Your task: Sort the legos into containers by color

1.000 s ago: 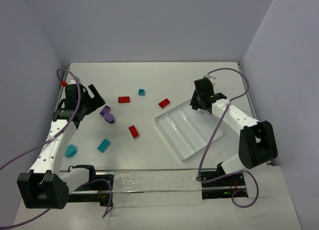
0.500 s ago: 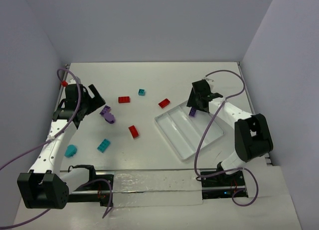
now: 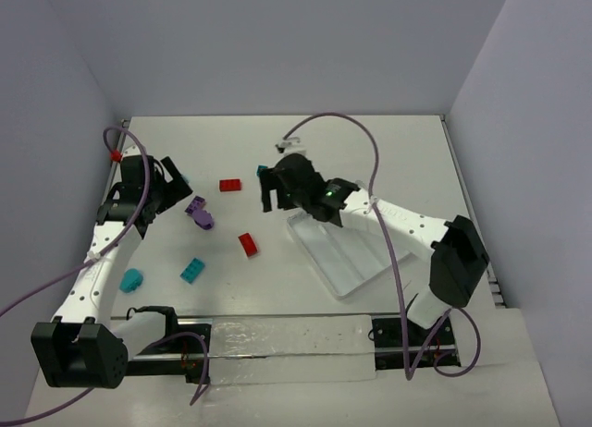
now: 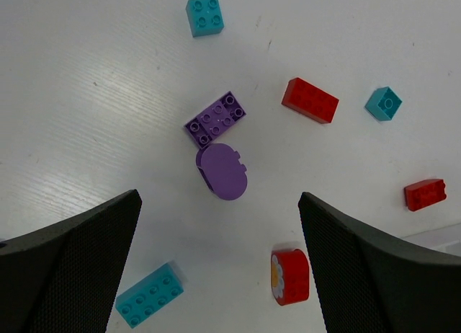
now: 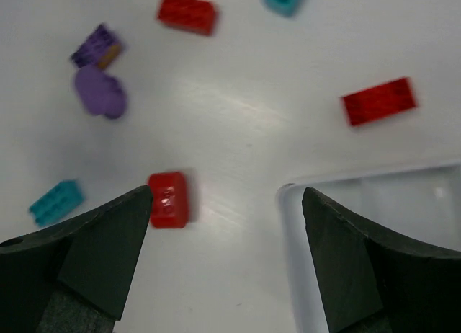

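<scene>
The legos lie scattered left of the white tray (image 3: 356, 261), whose three long containers show nothing inside where visible; my right arm hides their far end. On the table are two red bricks (image 3: 230, 185), a purple pair (image 3: 199, 213), a rounded red piece (image 3: 248, 244) and two teal ones (image 3: 192, 270) (image 3: 131, 280). My right gripper (image 3: 270, 194) hangs open and empty over the table beside the tray's left corner (image 5: 374, 196), with the rounded red piece (image 5: 168, 198) by its left finger. My left gripper (image 4: 220, 275) is open and empty, hovering near the purple rounded piece (image 4: 222, 171) and purple brick (image 4: 215, 119).
A small teal cube (image 3: 263, 171) sits just behind the right gripper. The left wrist view also shows a teal square (image 4: 204, 16), a flower-faced red piece (image 4: 289, 276) and a teal brick (image 4: 148, 295). White walls close in the table on three sides.
My right arm swung left from the tray's far corner to over the table, and its jaws opened. The purple brick seen under it earlier has left its jaws. The left arm stayed still.
</scene>
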You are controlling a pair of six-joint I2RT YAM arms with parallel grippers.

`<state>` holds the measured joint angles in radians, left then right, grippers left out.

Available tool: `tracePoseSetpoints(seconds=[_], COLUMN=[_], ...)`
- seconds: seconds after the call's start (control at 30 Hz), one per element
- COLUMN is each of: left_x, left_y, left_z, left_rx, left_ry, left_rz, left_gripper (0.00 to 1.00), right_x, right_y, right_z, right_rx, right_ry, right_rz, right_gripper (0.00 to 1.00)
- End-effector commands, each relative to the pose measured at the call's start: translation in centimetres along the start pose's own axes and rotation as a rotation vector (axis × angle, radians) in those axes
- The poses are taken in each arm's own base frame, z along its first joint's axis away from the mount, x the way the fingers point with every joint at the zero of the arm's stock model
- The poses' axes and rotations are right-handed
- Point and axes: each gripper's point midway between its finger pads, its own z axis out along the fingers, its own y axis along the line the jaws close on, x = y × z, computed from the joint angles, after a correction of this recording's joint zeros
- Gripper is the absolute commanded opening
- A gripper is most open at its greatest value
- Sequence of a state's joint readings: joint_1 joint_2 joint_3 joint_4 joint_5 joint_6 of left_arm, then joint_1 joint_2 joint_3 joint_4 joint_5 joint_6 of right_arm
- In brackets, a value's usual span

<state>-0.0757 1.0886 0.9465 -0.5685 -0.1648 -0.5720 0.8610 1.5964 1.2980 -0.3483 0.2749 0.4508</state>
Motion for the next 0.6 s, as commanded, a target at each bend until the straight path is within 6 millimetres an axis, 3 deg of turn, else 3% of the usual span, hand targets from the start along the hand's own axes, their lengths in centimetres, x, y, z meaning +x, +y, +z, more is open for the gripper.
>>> tracePoseSetpoints(seconds=[0.0, 0.1, 0.2, 0.4, 0.57], left_x=[-3.2, -3.1, -2.8, -2.6, -2.3], left_y=[-0.5, -0.3, -0.3, -0.3, -0.4], left_z=[-1.8, -1.7, -1.6, -1.7, -1.4], left_rx=[-0.004, -0.011, -0.008, -0.005, 0.001], left_ry=[-0.096, -0.096, -0.084, -0.084, -0.074], left_rz=[-0.014, -0.010, -0.009, -0.007, -0.011], left_gripper=[0.99, 0.99, 0.99, 0.99, 0.99], right_x=[3.5, 5.5, 7.9, 10.6, 12.9], right_y=[6.2, 9.2, 10.6, 10.0, 9.6], right_z=[1.7, 2.9, 4.6, 6.9, 8.2], right_rx=[-0.141, -0.191, -0.189, -0.127, -0.118], right_ry=[0.094, 0.148, 0.203, 0.255, 0.310], right_rz=[-0.117, -0.181, -0.230, -0.246, -0.251], right_gripper=[0.95, 0.95, 0.95, 0.92, 0.73])
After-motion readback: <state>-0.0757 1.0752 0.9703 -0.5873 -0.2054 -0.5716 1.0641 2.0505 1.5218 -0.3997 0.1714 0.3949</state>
